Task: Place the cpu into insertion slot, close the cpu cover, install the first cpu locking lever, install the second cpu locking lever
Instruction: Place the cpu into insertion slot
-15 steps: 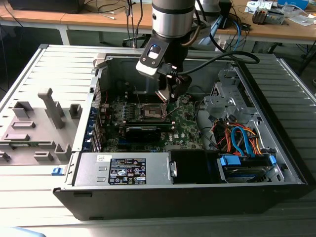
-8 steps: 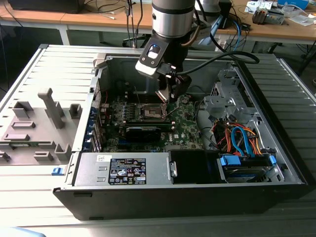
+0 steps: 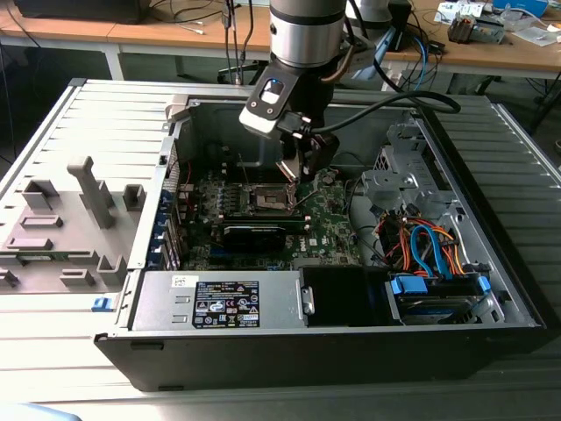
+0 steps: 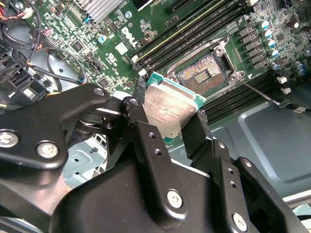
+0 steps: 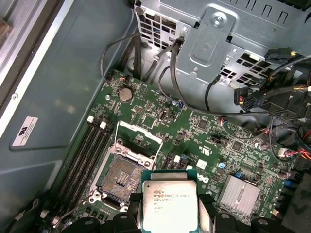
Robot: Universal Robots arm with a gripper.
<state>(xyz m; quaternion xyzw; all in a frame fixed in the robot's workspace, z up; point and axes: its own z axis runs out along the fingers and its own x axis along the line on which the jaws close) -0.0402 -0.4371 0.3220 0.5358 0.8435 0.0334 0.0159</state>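
Wooden desks [image 3: 526,57] stood behind a grey ribbed worktop [image 3: 53,351]. At the middle of the worktop an open computer case [image 3: 351,351] lay on its side with its green board [image 5: 204,131] facing up. Grey fixture blocks [image 3: 61,228] occupied the worktop toward the exterior view's left edge. The hand [image 4: 165,119] hung over the middle of the board, its two black fingers [image 4: 141,131] pinching the cpu [image 5: 169,204] by opposite edges, metal top toward both wrist cameras. The cpu was held clear of the board and was not seated. The insertion slot [image 5: 121,177] lay open just beside the held chip, its dark contact field exposed; in the first wrist view one corner of the chip overlapped the slot's rim. The cpu cover [image 5: 141,133] stood raised at a slot edge near the chip, and a thin locking lever [image 4: 257,92] ran out from one corner of the slot, apparently released. The cpu was square, with no long axis, so the governing relation was judged to be its sideways offset from the slot. Their edges were not parallel.
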